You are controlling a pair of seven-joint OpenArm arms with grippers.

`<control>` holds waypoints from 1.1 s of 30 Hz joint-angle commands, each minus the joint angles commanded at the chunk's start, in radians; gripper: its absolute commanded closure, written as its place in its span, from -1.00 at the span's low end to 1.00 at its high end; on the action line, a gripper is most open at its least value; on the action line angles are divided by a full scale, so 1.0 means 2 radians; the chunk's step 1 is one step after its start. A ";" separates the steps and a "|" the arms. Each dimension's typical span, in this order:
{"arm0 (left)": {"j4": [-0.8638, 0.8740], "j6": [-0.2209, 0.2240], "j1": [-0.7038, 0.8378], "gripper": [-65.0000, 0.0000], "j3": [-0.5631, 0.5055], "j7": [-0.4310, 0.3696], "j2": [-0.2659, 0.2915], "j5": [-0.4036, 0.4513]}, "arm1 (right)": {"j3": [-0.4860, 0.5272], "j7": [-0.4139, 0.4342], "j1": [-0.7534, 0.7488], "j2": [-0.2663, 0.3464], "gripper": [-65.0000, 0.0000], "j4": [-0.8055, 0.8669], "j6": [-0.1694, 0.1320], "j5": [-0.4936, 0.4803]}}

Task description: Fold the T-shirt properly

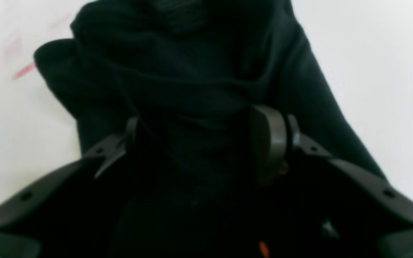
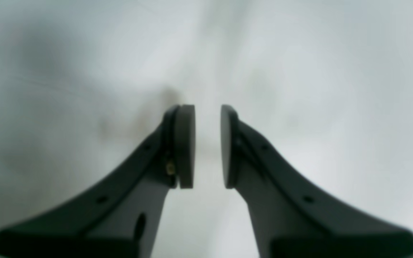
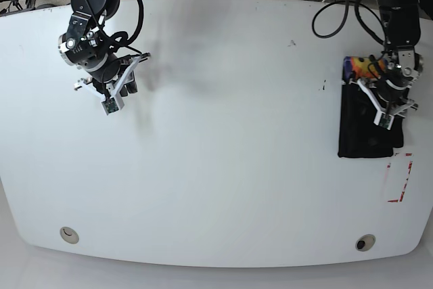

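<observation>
Nearest the left wrist lens: dark grey plastic fingers of the left gripper (image 1: pixel 206 143), spread wide with a bunched ridge of the black soft-fabric T-shirt (image 1: pixel 192 82) filling the gap between them. Cannot tell whether the pads truly pinch the cloth or only straddle it; one pad (image 1: pixel 267 143) shows clearly, the other lies half buried in fabric.

Seen from the base camera: T-shirt (image 3: pixel 365 126) already reduced to a narrow folded bundle near the right edge of the white tabletop (image 3: pixel 216 167), on the left arm's side, with the orange, yellow and purple print (image 3: pixel 358 67) peeking out at its far end and a red-outlined rectangle (image 3: pixel 399 177) marked just beside its near end.

Right gripper (image 2: pixel 207 147) parked well apart over bare table, fingers slightly parted, holding nothing.

Judged to be late in the task: final tidying or placing of the bundle. To do it well:
- take all layers in one bite, not just the top ridge
- move slowly and low so folds stay stacked
- avoid dragging, which would splay the edges
- release only once flat and square.
</observation>
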State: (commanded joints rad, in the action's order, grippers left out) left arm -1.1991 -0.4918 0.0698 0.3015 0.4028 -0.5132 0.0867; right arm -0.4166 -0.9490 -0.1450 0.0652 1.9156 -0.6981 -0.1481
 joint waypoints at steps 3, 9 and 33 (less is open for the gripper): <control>0.028 -0.022 -0.001 -0.09 0.029 -0.012 -0.031 -0.001 | 0.000 0.000 0.001 0.000 0.64 0.001 0.000 0.000; 0.031 -0.062 -0.001 -0.09 0.072 -0.040 -0.063 -0.002 | 0.001 0.003 -0.005 0.000 0.64 0.006 0.000 0.001; -0.267 0.101 0.065 -0.08 0.008 -0.146 0.181 0.003 | -0.030 0.370 -0.069 0.018 0.64 -0.081 0.000 0.071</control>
State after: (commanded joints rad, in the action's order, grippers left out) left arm -1.7331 -0.2908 0.2002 0.3168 0.1112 -0.1511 0.0928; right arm -0.4764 -0.2094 -0.2831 0.1020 1.7545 -0.6981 -0.0054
